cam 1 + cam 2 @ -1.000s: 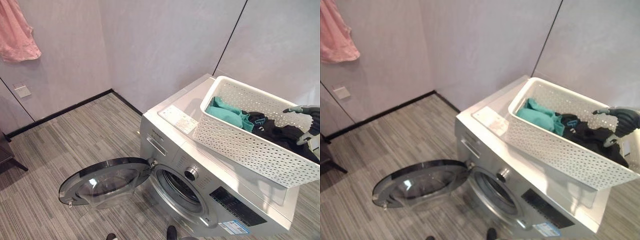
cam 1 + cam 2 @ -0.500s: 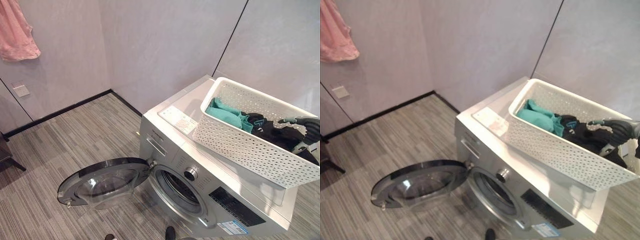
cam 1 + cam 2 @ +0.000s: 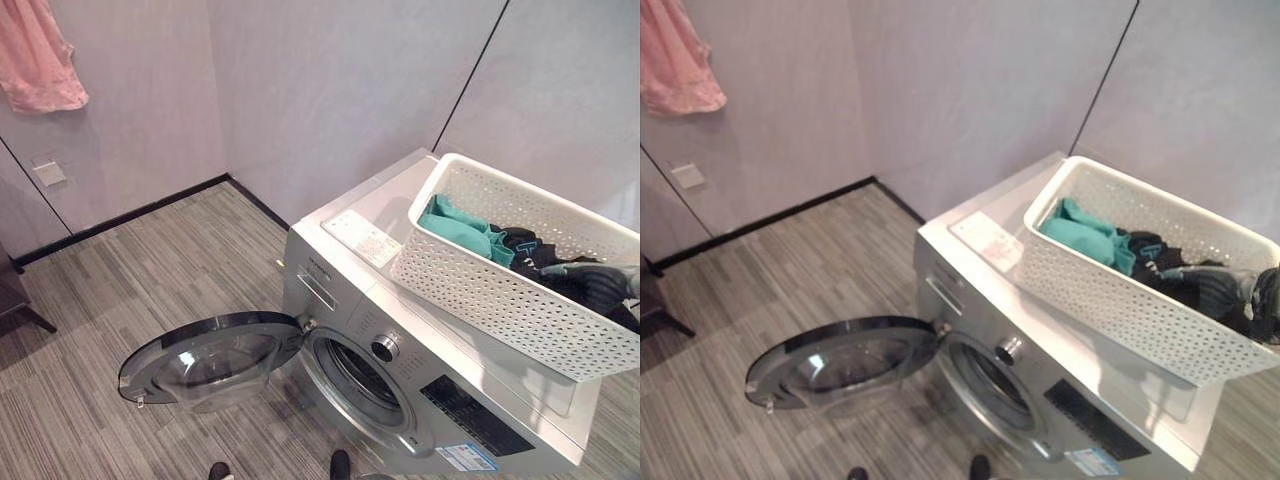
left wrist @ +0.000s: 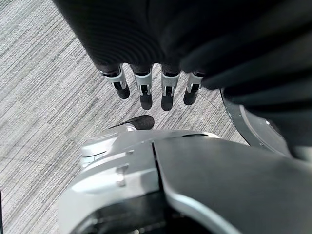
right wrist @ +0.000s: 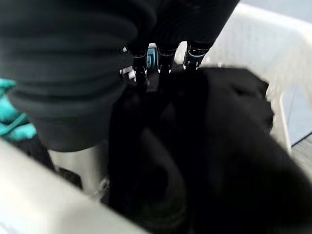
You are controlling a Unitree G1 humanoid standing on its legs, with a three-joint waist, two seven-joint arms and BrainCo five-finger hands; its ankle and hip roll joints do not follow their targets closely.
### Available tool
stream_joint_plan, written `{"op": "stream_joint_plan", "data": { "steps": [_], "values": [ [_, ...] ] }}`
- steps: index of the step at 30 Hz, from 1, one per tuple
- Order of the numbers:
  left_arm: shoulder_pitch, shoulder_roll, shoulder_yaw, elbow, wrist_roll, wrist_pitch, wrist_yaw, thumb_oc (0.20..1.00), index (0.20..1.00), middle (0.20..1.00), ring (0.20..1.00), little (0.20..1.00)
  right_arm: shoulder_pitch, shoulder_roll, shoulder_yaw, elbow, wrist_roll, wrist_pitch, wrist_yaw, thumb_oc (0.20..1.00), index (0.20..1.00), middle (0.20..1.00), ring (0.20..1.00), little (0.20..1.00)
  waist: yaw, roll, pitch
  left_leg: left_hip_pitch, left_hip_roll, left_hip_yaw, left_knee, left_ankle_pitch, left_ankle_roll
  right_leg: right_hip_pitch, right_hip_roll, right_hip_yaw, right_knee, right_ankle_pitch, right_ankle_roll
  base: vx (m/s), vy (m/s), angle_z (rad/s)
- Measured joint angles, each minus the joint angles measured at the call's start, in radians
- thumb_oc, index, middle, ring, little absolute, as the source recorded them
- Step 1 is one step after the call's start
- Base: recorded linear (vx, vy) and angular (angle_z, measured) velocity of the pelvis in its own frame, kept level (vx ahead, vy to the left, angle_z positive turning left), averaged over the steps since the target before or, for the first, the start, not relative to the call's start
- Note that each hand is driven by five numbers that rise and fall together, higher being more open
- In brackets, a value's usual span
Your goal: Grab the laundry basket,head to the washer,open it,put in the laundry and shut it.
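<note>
A white perforated laundry basket (image 3: 480, 290) stands on top of the silver washer (image 3: 335, 290). In it lie a teal garment (image 3: 455, 220) and black clothes (image 3: 535, 250). My right hand (image 3: 598, 280) is down inside the basket at its right end, with its fingers (image 5: 165, 58) straight and pressed onto the black clothes (image 5: 214, 146). The washer's round door (image 3: 205, 360) is swung wide open to the left, low over the floor, and the drum opening (image 3: 365, 385) is exposed. My left hand (image 4: 145, 92) hangs open above the striped floor, holding nothing.
A pink cloth (image 3: 45, 60) hangs on the wall at the upper left, above a wall socket (image 3: 48, 173). Dark furniture (image 3: 15, 300) stands at the left edge. Walls close in behind the washer. Grey striped floor (image 3: 150, 270) stretches left of the door.
My right hand has dropped from above the basket's rim down onto the black clothes. The view has shifted slightly; basket, washer and door have stayed put.
</note>
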Motion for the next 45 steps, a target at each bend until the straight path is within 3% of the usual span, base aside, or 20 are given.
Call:
{"op": "stream_joint_plan", "data": {
  "steps": [3,6,10,14,15,16,17,22,29,32,36,45],
  "values": [
    [0.029,0.015,0.002,-0.116,-0.049,-0.002,-0.013,1.0,1.0,1.0,1.0,1.0,0.014,0.0,0.025,-0.028,-0.048,-0.002,0.021,1.0,1.0,1.0,1.0,1.0,0.021,-0.002,0.043,-0.036,0.001,-0.01,0.0,0.008,0.004,-0.026,0.002,-0.004,0.0,0.004,0.0,-0.1,-0.066,0.06],
    [0.04,0.021,0.003,-0.157,-0.105,-0.015,-0.013,1.0,1.0,1.0,1.0,1.0,0.085,-0.018,-0.043,-0.027,-0.073,-0.007,0.034,1.0,1.0,1.0,1.0,1.0,0.012,-0.004,0.073,-0.061,-0.001,-0.052,0.001,0.021,0.005,-0.03,0.001,-0.04,0.0,0.005,-0.002,-0.06,-0.049,0.37],
    [0.087,0.057,0.012,-0.214,-0.191,-0.035,-0.012,1.0,1.0,1.0,1.0,1.0,0.291,0.002,-0.236,-0.016,-0.123,-0.007,0.047,1.0,1.0,1.0,1.0,1.0,0.023,-0.003,0.079,-0.126,-0.006,-0.103,0.0,0.029,0.015,-0.06,0.0,-0.081,0.0,-0.005,-0.007,-0.07,-0.064,0.32],
    [0.107,0.097,0.009,-0.228,-0.228,-0.037,-0.012,1.0,1.0,1.0,1.0,1.0,0.275,0.045,-0.266,0.058,-0.161,-0.005,0.05,1.0,1.0,1.0,1.0,1.0,0.048,0.0,0.081,-0.162,-0.011,-0.117,0.0,0.032,0.016,-0.084,-0.002,-0.088,0.0,-0.002,-0.004,-0.04,-0.046,0.12],
    [0.111,0.104,0.008,-0.227,-0.23,-0.037,-0.012,1.0,1.0,1.0,1.0,1.0,0.244,0.06,-0.248,0.079,-0.181,-0.002,0.057,0.793,0.793,0.793,0.793,0.793,0.047,0.0,0.081,-0.166,-0.014,-0.123,0.0,0.032,0.016,-0.085,-0.003,-0.093,0.0,-0.002,-0.004,0.0,-0.031,0.15],
    [0.107,0.114,0.008,-0.227,-0.231,-0.038,-0.012,1.0,1.0,1.0,1.0,1.0,0.206,0.07,-0.231,0.094,-0.203,0.004,0.066,0.247,0.247,0.247,0.247,0.247,0.043,0.0,0.081,-0.177,-0.016,-0.141,0.0,0.032,0.016,-0.09,-0.003,-0.101,0.0,-0.003,-0.003,0.01,-0.021,0.18],
    [0.104,0.123,0.01,-0.226,-0.232,-0.038,-0.012,1.0,1.0,1.0,1.0,1.0,0.176,0.072,-0.215,0.095,-0.216,0.005,0.066,0.2,0.2,0.2,0.2,0.2,0.043,0.0,0.081,-0.185,-0.016,-0.141,0.0,0.032,0.016,-0.097,-0.003,-0.102,0.0,-0.003,-0.003,0.01,-0.013,0.16],
    [0.105,0.127,0.043,-0.215,-0.231,-0.037,-0.009,1.0,1.0,1.0,1.0,1.0,0.133,0.087,-0.203,0.083,-0.224,0.021,0.061,0.2,0.2,0.2,0.2,0.2,0.042,-0.001,0.081,-0.189,-0.017,-0.143,0.0,0.032,0.016,-0.097,-0.004,-0.103,0.0,-0.002,-0.004,0.01,-0.002,0.04],
    [0.097,0.122,0.052,-0.211,-0.23,-0.036,-0.002,1.0,1.0,1.0,1.0,1.0,0.211,0.171,-0.405,0.082,-0.224,0.022,-0.061,0.2,0.2,0.2,0.2,0.2,0.039,0.0,0.081,-0.156,-0.017,-0.139,0.0,0.032,0.016,-0.067,-0.004,-0.096,0.0,-0.002,-0.004,0.01,0.003,-0.02],
    [0.086,0.11,0.077,-0.223,-0.224,-0.036,-0.001,1.0,1.0,1.0,1.0,1.0,0.256,0.27,-0.576,0.063,-0.222,0.029,-0.167,0.2,0.2,0.2,0.2,0.2,0.023,0.008,0.084,-0.138,-0.018,-0.136,0.0,0.033,0.016,-0.057,-0.004,-0.086,0.0,-0.001,-0.005,0.03,0.01,-0.08],
    [0.058,0.083,0.079,-0.242,-0.221,-0.035,0.008,1.0,1.0,1.0,1.0,1.0,0.241,0.323,-0.658,0.072,-0.225,0.057,-0.308,0.2,0.2,0.2,0.2,0.2,0.02,0.031,0.087,-0.104,-0.02,-0.134,0.0,0.033,0.017,-0.027,-0.007,-0.082,0.0,-0.005,-0.007,0.03,0.014,-0.04],
    [0.03,0.065,0.05,-0.325,-0.215,-0.037,0.033,1.0,1.0,1.0,1.0,1.0,0.049,0.433,-0.67,0.115,-0.341,0.149,-0.6,0.2,0.2,0.2,0.2,0.2,0.028,0.081,0.057,-0.061,-0.022,-0.132,0.0,0.027,0.026,0.013,-0.006,-0.083,-0.001,-0.003,-0.004,0.0,0.0,0.0]
  ]
}}
